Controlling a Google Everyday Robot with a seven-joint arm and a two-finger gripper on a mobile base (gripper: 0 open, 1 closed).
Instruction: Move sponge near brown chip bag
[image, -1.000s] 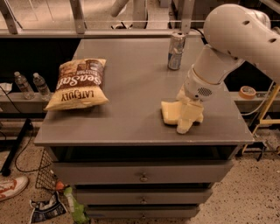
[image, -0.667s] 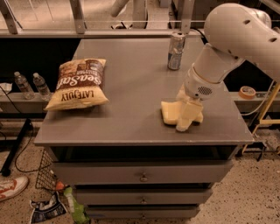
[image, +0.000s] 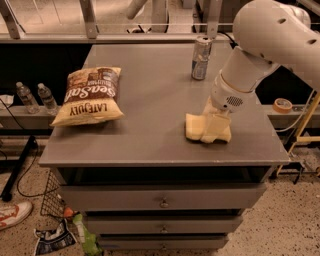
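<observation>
The pale yellow sponge (image: 193, 128) lies on the grey tabletop (image: 150, 135), right of centre and near the front edge. My gripper (image: 213, 131) comes down from the white arm (image: 265, 40) and grips the sponge, hiding part of it. The brown chip bag (image: 91, 95), lettered "Sea Salt" and "LATE JULY", lies flat on the left side of the table. It is well apart from the sponge.
A silver drink can (image: 201, 58) stands upright behind the sponge, close to my arm. Drawers (image: 162, 202) sit under the tabletop. Two water bottles (image: 35, 97) stand on a shelf at left. A tape roll (image: 282, 105) lies at right. Litter lies on the floor.
</observation>
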